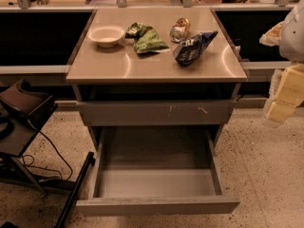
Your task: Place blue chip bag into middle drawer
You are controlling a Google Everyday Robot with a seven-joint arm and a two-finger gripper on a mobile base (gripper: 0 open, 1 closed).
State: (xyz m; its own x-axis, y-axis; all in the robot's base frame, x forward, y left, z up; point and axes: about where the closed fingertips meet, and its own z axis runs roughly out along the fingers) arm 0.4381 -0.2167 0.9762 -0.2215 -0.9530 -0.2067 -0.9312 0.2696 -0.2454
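The blue chip bag (192,48) lies crumpled on the right side of the table top (118,68), next to a gold can (180,29). The middle drawer (156,205) is pulled out wide below, with a plain front panel, and its grey inside is bare. My gripper (284,99) hangs at the right edge of the view, beside the table's right corner. It is higher than the table top, off to the right of the bag and apart from it, and holds nothing.
A green crinkled bag (145,38) and a white bowl (106,34) lie on the table's far left half. The drawer front with pale scratch marks (156,112) is closed above the open drawer. A black stand with cables (23,113) is at the left.
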